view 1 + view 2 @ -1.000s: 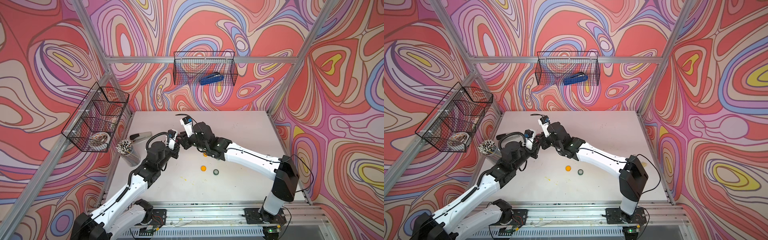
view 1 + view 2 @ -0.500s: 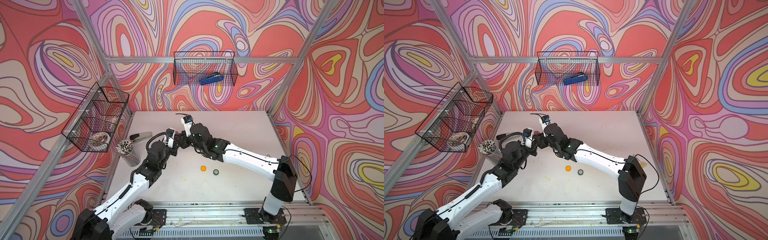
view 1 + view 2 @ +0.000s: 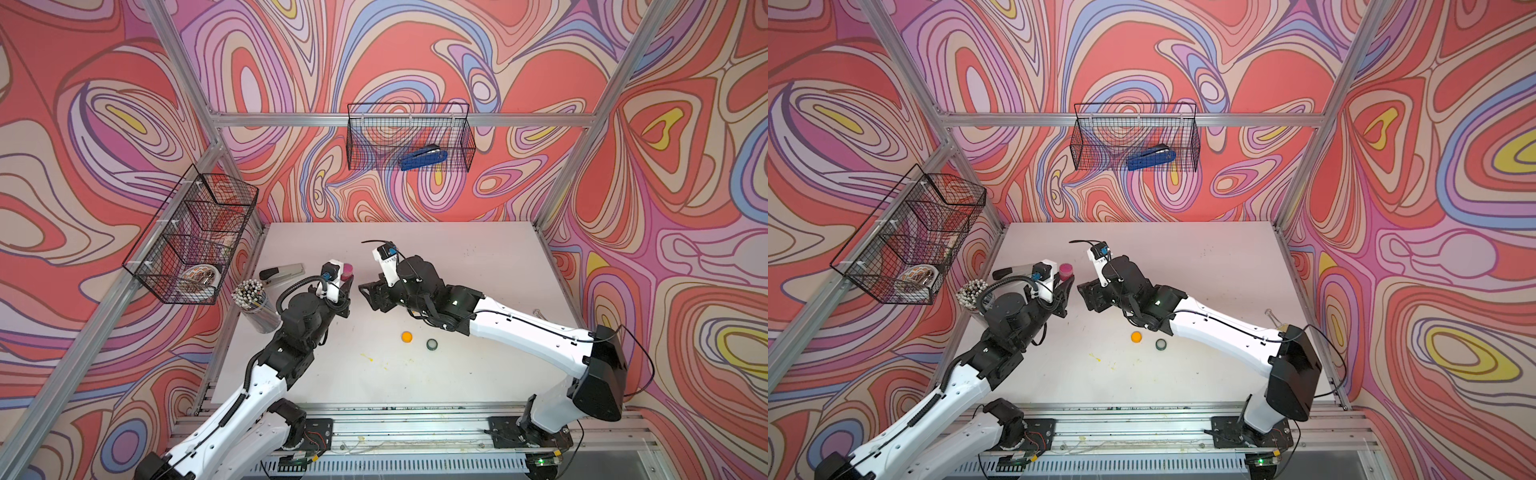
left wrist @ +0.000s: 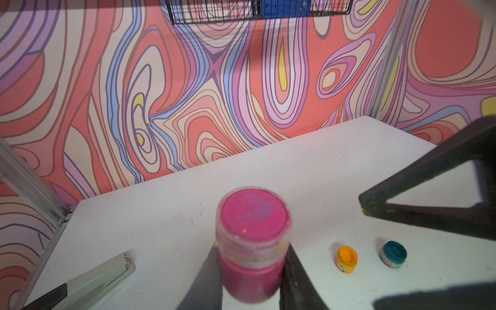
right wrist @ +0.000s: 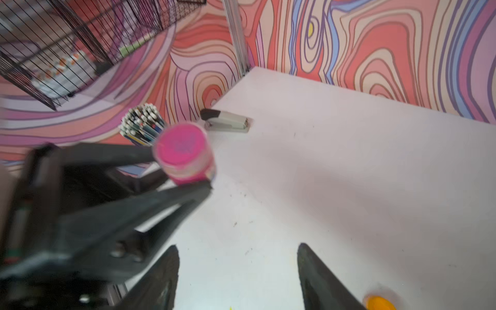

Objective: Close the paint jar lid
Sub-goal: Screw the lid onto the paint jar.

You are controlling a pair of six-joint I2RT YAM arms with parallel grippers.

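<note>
A white table (image 3: 478,257) has swirly red, pink and purple walls (image 3: 415,50) behind it and on both sides. Silver metal bars (image 3: 562,178) rise from its back corners. Black wire baskets (image 3: 374,145) hang above it

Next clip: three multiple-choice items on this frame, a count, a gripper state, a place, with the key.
1. How many small paint jars stand loose on the table? A one; B two; C four.
2. The right gripper is: A open and empty; B shut on a pencil; C shut on a lid.
3. The blue stapler lies: A on the table; B in the right gripper; C in the wire basket on the back wall.
Key: 1 B, an orange jar and a teal jar; 2 A, jaws apart with nothing between; 3 C, seen through the mesh.
</note>
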